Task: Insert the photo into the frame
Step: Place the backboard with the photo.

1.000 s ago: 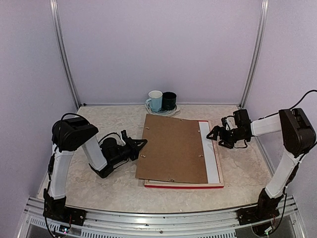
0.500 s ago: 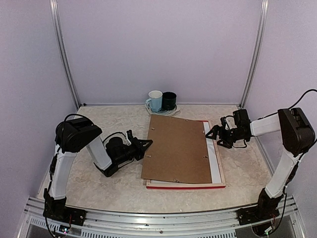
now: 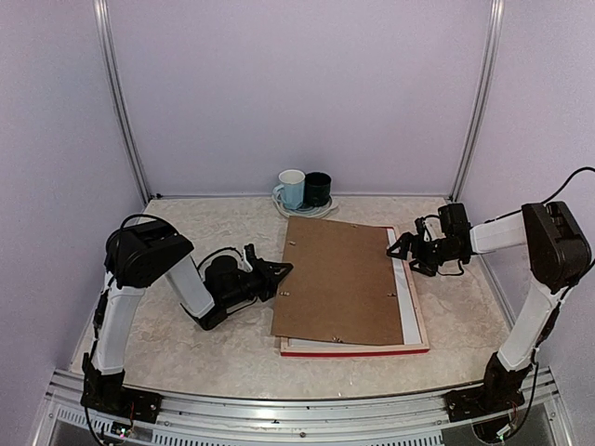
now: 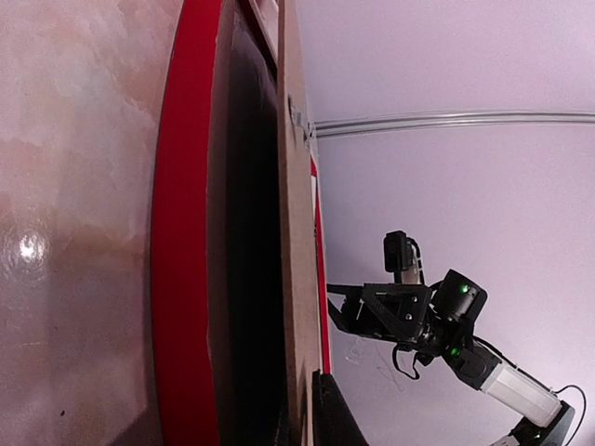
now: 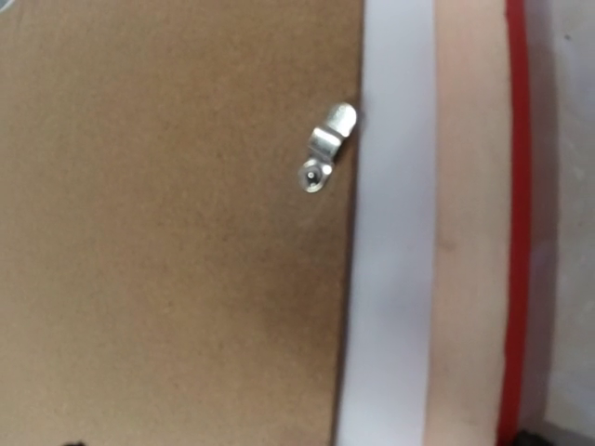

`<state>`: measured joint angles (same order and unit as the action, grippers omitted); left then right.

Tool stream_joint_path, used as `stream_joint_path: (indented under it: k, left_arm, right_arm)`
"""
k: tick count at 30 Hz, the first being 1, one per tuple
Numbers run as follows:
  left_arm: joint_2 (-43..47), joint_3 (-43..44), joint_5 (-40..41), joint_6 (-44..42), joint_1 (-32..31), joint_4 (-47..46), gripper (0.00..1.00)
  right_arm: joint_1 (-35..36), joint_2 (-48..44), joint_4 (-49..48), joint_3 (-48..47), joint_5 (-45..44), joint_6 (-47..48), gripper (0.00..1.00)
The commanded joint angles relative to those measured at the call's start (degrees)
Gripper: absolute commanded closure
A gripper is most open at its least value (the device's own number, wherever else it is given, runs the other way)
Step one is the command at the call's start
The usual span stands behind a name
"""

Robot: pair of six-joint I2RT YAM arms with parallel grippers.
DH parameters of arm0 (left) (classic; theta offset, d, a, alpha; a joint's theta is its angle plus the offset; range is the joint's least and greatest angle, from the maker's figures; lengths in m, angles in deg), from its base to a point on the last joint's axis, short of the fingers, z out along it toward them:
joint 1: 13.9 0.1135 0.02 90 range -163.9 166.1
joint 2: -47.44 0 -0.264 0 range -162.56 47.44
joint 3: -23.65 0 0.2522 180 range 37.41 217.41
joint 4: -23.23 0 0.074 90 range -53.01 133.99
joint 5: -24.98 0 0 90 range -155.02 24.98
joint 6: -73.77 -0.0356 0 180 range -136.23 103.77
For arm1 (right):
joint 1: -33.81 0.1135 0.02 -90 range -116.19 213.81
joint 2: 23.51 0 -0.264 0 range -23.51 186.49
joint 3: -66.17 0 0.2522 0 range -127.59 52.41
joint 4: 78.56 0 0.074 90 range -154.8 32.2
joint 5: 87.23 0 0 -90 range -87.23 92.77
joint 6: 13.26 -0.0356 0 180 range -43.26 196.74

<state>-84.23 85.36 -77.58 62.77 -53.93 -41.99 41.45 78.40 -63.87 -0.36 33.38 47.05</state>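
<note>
Frame (image 3: 353, 351) lies back-up on the table (image 3: 186, 353), centre-right. Only its red near edge, its red left side under the board and a pale wood band with red rim on the right are visible. The rest is covered.

Brown backing board (image 3: 339, 279) lies on top, skewed, and overhangs the frame on the left. It has small metal turn-clips near its edges, and one (image 5: 330, 149) is sharp in the right wrist view.

White strip (image 3: 404, 302) is exposed between the board's right edge and the wood. Cannot tell whether it is the photo's plain back or a mat. No printed side is visible anywhere.

Left gripper (image 3: 279, 272) is at the board's left edge. Its wrist view, edge-on along the frame and board, shows one dark fingertip beside the board and hides the other. Jaw gap is small, any grip not determinable.

Right gripper (image 3: 398, 249) is over the frame's far right corner, jaws spread wide, nothing between them.

Pale mug (image 3: 291, 189) and dark mug (image 3: 317, 189) touch at the far edge. What they stand on is unclear.
</note>
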Motion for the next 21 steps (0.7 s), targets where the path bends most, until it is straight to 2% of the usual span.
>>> stream_joint_path:
  k: [1,9,17,21]
  left_arm:
    - [0.2,0.2,-0.6,-2.0,-1.8,3.2,0.88]
    - [2.3,-0.8,0.3,-2.6,-2.9,7.0,0.83]
    - [8.3,-3.0,0.5,-5.6,-2.9,15.2,0.66]
    - [11.1,-2.2,0.0,-8.9,-2.9,22.0,0.62]
  right_arm:
    - [0.6,1.1,-0.8,-0.1,1.6,-0.6,0.01]
    - [0.8,0.8,-0.8,0.5,1.1,-0.6,0.01]
    - [0.9,0.7,-0.8,0.7,0.6,-0.2,0.01]
    - [0.9,0.7,-0.8,0.9,0.6,-0.1,0.01]
